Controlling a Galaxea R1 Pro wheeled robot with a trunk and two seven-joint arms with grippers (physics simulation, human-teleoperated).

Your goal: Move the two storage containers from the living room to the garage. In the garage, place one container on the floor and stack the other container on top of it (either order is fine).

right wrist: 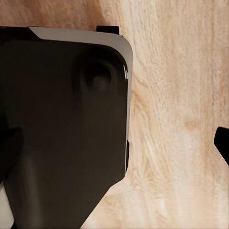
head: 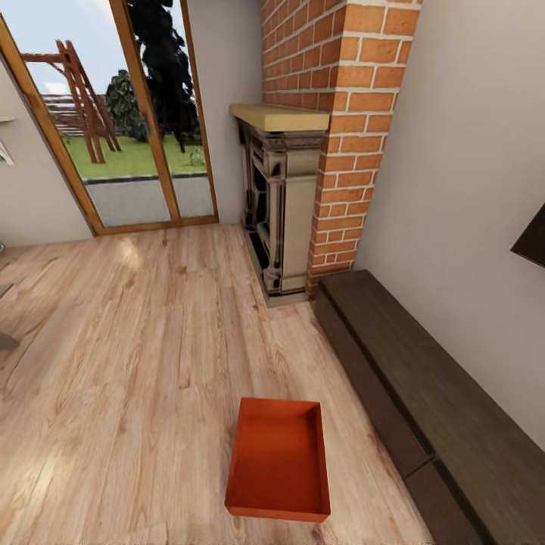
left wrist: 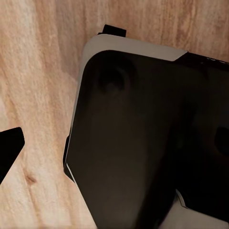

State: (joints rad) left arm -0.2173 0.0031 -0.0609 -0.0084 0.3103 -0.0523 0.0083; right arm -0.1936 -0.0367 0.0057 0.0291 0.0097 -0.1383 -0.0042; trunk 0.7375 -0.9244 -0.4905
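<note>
Storage container (head: 278, 460): one orange-red, lidless rectangular bin resting flat on the light wood-plank floor (head: 136, 356) of the living room, in the lower middle of the head view. Its long sides run roughly away from the camera, its inside is bare, and its four low walls stand upright. It lies near the long dark wooden bench (head: 431, 393) that runs along the right-hand wall, apart from it with a strip of planks between. Beyond the far end of the bench stands the brick chimney (head: 341, 113) with a dark, ornate fireplace (head: 280, 212) set against its left face and a pale wooden mantel shelf (head: 281, 117) on top. The container is well apart from the fireplace. On the far wall, a wood-framed glass door (head: 129, 129) opens onto grass, a tree and a wooden frame outdoors. A dark panel (head: 531, 238) hangs at the right edge of the wall.

Left wrist view: a dark, rounded body with a pale rim (left wrist: 143, 143) of the robot hangs over the planks; whether the left fingers are spread or pressed together cannot be told. Right wrist view: a like dark body (right wrist: 62, 129) over the planks; the state of the right fingers cannot be told either.
</note>
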